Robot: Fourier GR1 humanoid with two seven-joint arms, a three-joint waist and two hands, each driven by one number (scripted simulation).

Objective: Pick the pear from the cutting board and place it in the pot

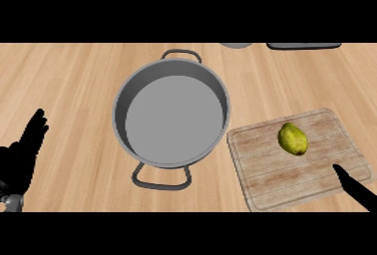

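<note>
A yellow-green pear point(293, 139) lies on the wooden cutting board point(287, 174) at the right of the counter. Left of the board stands a grey pot point(140, 84) with two handles and nothing inside. My right hand point(355, 190) comes in at the lower right corner, fingers straight, its tip over the board's near right part, a short way below and right of the pear and apart from it. At the left edge my left hand point(24, 149) rests open with fingers up, well left of the pot.
At the top edge, partly cut off, sit a grey round object point(236, 45) and a dark flat object point(303, 46). Bare wooden counter point(66, 74) surrounds the pot and board.
</note>
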